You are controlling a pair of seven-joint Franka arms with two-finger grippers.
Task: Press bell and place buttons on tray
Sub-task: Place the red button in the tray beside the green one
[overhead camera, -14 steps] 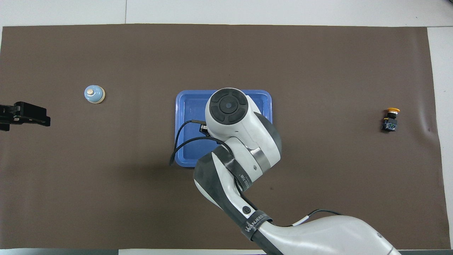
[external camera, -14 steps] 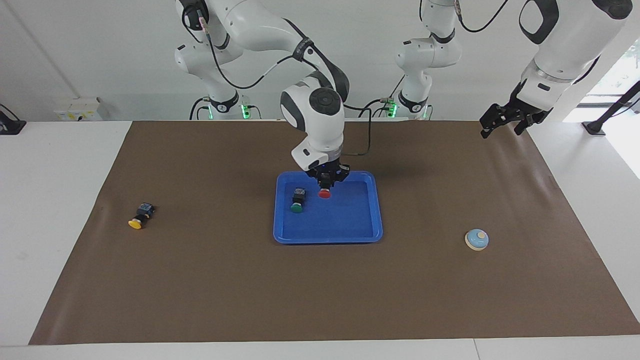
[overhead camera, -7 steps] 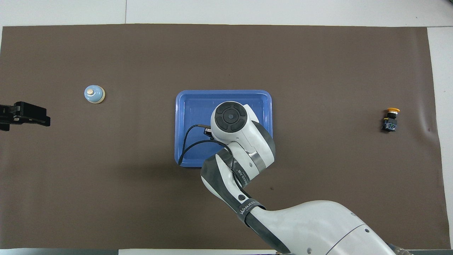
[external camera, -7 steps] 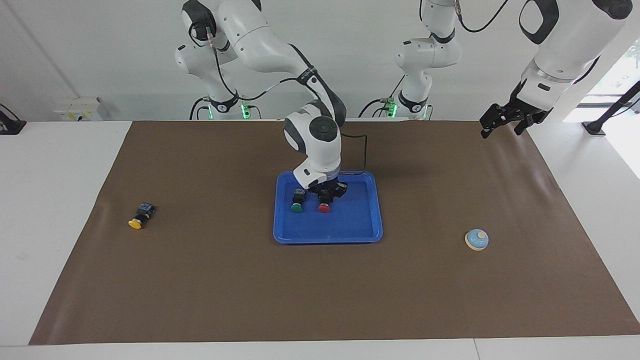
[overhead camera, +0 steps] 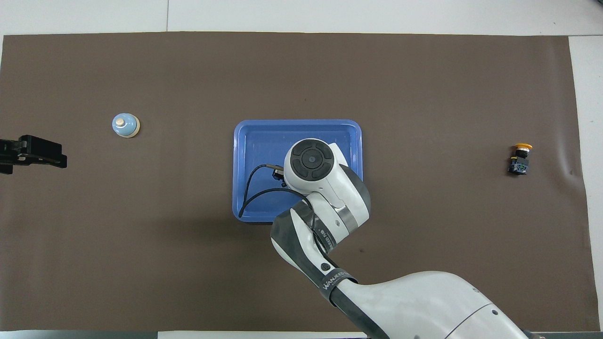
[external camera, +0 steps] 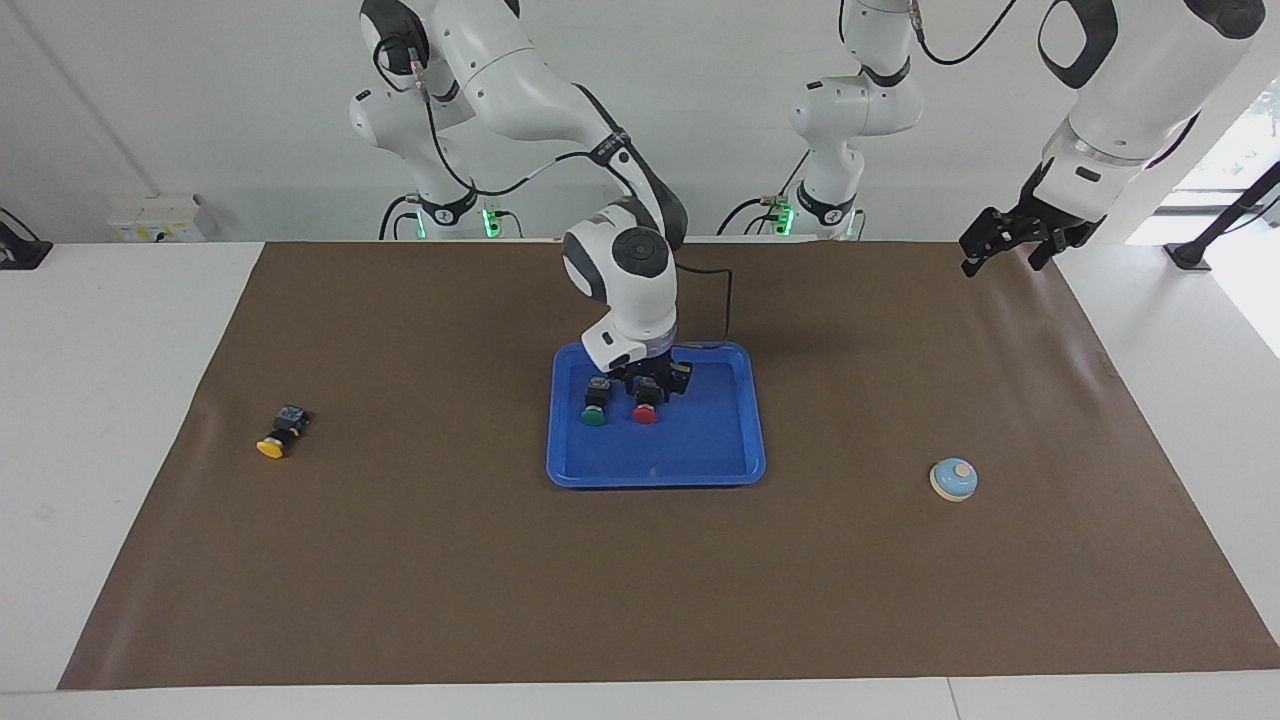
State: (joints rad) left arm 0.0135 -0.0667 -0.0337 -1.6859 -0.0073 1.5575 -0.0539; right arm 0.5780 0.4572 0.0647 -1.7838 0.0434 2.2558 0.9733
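Two buttons (external camera: 620, 402) lie side by side in the tray (external camera: 700, 470), between the third button (external camera: 280, 432) and the bell (external camera: 953, 480).

"WANJEED" on right arm's strap (overhead camera: 335, 278)

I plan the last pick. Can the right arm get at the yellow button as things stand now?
Probably yes. The yellow button lies alone on the brown mat toward the right arm's end of the table, nothing beside it. The right gripper is low in the tray at the red button.

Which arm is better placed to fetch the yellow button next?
Right. The yellow button lies toward the right arm's end; the right gripper is over the tray, while the left gripper waits at the opposite end.
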